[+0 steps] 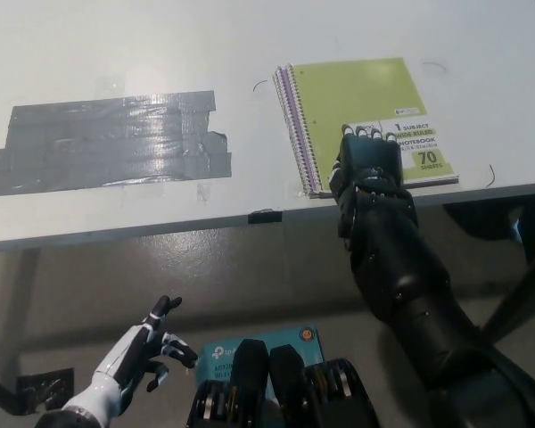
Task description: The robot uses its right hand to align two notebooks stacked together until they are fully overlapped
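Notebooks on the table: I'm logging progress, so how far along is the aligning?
Nearly done: the green notebook lies almost squarely over the purple notebook, which shows only as a thin strip along the spiral edge. In hand: the right robot hand rests on the near edge. Left: closing that strip. The left robot hand hangs idle below the table.

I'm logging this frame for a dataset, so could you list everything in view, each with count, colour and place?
notebooks: two stacked, spiral-bound, lime-green cover on top with a purple edge showing at its left, on the table's right part near the front edge.
grey tape patch: one, grey strips stuck side by side, table's left part.
table: one, white, fills the upper picture.
teal box: one, teal with white print, on the floor below the table, partly hidden.
right hand: one, black, resting on the top notebook's near end, over its label.
left hand: one, white with black parts, fingers spread, holding nothing, lower left below the table.
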